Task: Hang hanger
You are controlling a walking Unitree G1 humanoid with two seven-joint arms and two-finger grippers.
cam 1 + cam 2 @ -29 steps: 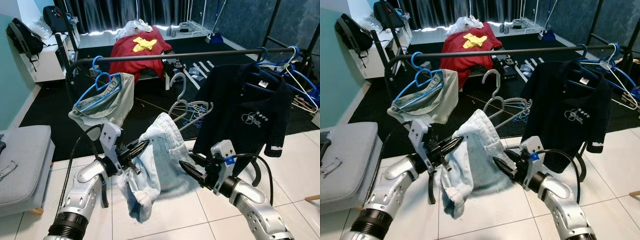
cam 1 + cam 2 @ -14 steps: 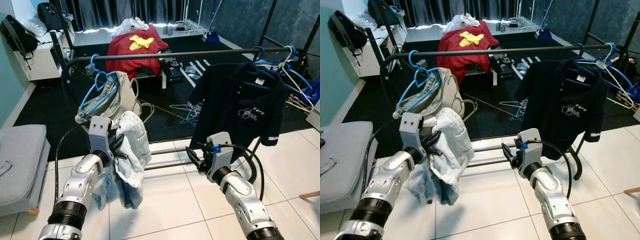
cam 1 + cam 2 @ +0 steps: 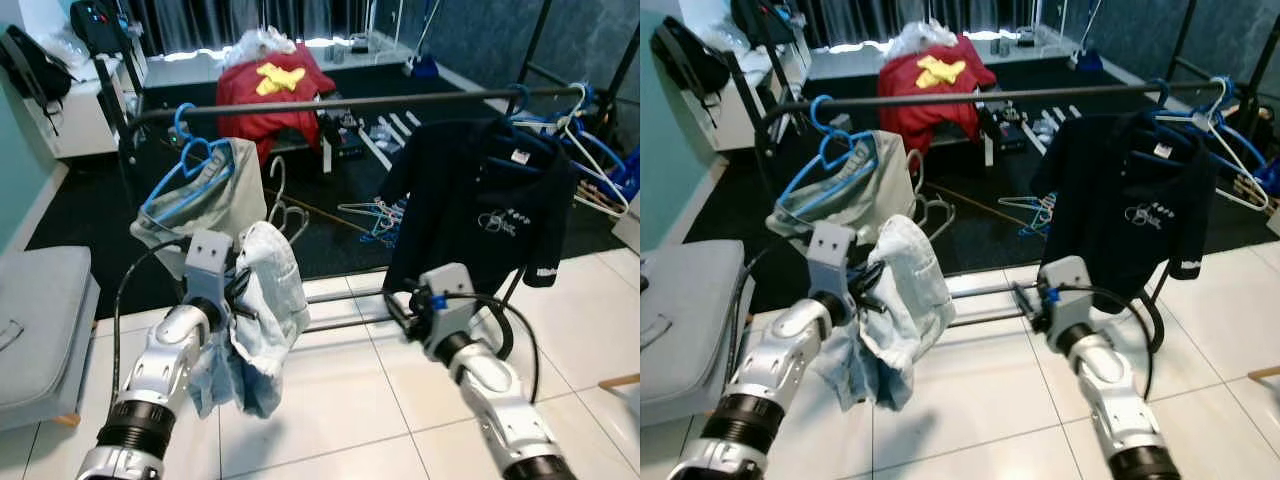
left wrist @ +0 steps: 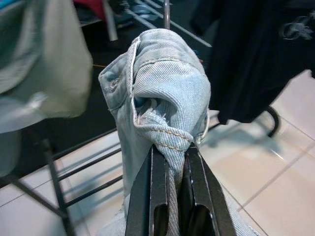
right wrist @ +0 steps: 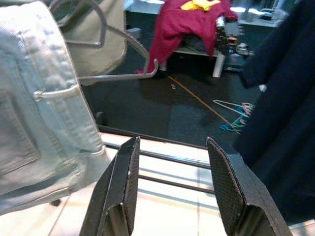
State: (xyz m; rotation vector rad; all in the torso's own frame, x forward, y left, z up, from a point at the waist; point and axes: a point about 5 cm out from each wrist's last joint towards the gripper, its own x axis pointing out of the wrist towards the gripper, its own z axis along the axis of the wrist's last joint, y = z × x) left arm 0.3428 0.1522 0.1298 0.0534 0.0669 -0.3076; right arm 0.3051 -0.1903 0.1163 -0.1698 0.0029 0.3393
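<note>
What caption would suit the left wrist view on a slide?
Left gripper fingers clamped on a fold of light-blue denim garment, with a black shirt hanging beyond.

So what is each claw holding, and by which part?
Left claw pinches the jeans at a bunched seamed fold. Right claw is open, holding nothing.

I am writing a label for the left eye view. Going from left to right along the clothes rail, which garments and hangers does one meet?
Blue hanger with the grey-green garment → black shirt → bunch of blue and white hangers.
</note>
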